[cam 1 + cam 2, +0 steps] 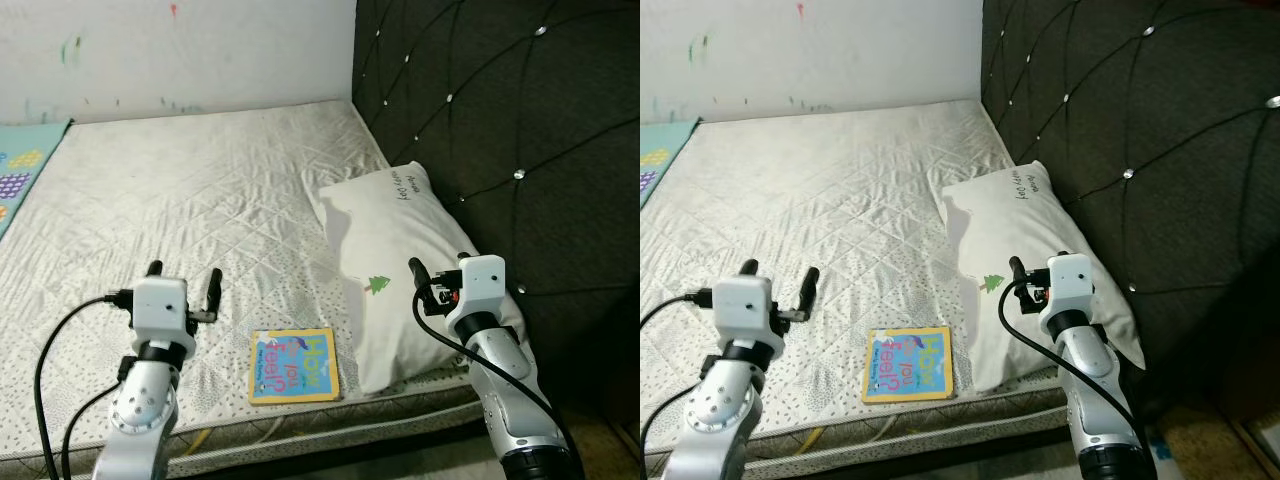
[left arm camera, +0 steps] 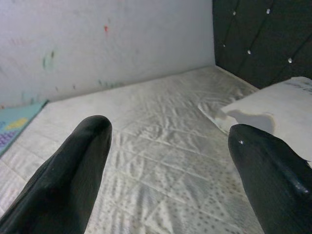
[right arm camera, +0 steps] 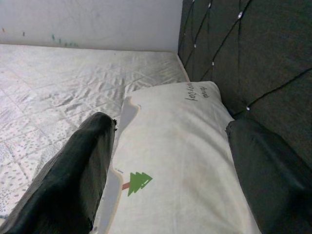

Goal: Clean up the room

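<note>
A small children's book [image 1: 293, 365] with a blue and yellow cover lies flat near the front edge of the bare quilted mattress [image 1: 200, 190]. To its right a white pillow [image 1: 400, 250] with a small green tree print rests against the headboard. My left gripper [image 1: 184, 276] hovers open over the mattress, left of the book, with nothing between its fingers. My right gripper [image 1: 440, 268] is open above the near end of the pillow [image 3: 170, 146], and nothing is in it either.
A dark tufted headboard [image 1: 500, 120] runs along the right side. A pale wall [image 1: 180, 50] closes the far end. A colourful play mat [image 1: 25, 165] lies at the far left edge. The mattress front edge [image 1: 300, 420] is close below my arms.
</note>
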You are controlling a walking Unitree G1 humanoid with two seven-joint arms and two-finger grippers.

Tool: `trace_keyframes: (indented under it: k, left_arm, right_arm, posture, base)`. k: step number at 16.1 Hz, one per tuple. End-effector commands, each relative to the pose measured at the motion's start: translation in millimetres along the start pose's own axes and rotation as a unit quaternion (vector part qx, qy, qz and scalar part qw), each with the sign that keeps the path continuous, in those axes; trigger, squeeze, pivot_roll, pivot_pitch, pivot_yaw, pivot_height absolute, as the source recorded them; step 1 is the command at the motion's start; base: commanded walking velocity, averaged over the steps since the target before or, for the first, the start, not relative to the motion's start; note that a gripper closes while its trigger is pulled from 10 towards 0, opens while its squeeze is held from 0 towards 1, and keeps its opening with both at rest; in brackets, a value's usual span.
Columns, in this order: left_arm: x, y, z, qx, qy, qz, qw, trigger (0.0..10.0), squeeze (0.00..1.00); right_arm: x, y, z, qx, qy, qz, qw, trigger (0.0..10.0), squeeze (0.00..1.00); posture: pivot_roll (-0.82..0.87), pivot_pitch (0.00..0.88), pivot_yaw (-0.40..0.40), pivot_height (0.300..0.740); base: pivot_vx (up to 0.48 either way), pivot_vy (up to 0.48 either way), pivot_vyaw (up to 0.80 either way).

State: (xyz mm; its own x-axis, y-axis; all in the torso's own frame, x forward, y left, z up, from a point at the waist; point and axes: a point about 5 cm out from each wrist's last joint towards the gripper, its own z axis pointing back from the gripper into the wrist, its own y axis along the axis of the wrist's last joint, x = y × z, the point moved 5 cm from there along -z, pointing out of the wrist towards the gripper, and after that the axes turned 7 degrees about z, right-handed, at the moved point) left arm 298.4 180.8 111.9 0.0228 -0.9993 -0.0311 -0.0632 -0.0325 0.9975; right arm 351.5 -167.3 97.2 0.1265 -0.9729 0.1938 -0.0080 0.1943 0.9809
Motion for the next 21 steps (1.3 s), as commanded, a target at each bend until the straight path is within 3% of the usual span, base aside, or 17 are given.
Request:
trace_keyframes:
  k: [1,4,7,12,16,21]
  left_arm:
    - [7.3,-4.4,2.0,-0.012,-0.005,0.004,1.000,10.0,0.00]
    - [19.8,-10.3,5.0,-0.023,-0.036,0.012,0.999,10.0,0.00]
    - [19.3,-14.5,5.5,-0.034,-0.036,0.037,0.998,10.0,0.00]
    - [29.5,-21.6,2.3,-0.047,-0.052,0.056,0.996,10.0,0.00]
    - [38.4,-20.9,4.2,-0.048,-0.055,0.071,0.995,10.0,0.00]
    - [36.8,-20.6,1.2,-0.049,-0.046,0.080,0.995,10.0,0.00]
  right_arm:
    - [-4.3,8.6,-0.9,0.015,0.014,0.004,1.000,10.0,0.00]
    - [-10.5,7.9,-0.2,0.021,0.018,0.018,0.999,10.0,0.00]
    - [-16.6,9.6,1.1,0.023,0.033,0.015,0.999,10.0,0.00]
    - [-13.1,12.4,0.2,0.026,0.031,0.018,0.999,10.0,0.00]
    - [-10.2,11.4,1.0,0.020,0.030,0.023,0.999,10.0,0.00]
    - [-14.3,12.8,-2.7,0.018,0.036,0.015,0.999,10.0,0.00]
  posture:
    - [-0.04,0.000,0.041,0.740]
    - [-0.04,0.000,0.036,0.740]
    - [-0.05,0.000,0.046,0.740]
    - [-0.08,0.000,0.036,0.740]
    - [-0.07,0.000,0.015,0.740]
    - [-0.07,0.000,0.001,0.740]
  base:
    - [0.000,0.000,0.00]
    - [0.000,0.000,0.53]
    - [0.000,0.000,0.80]
    - [0.000,0.000,0.28]
    - [0.000,0.000,0.79]
    - [0.000,0.290,0.00]
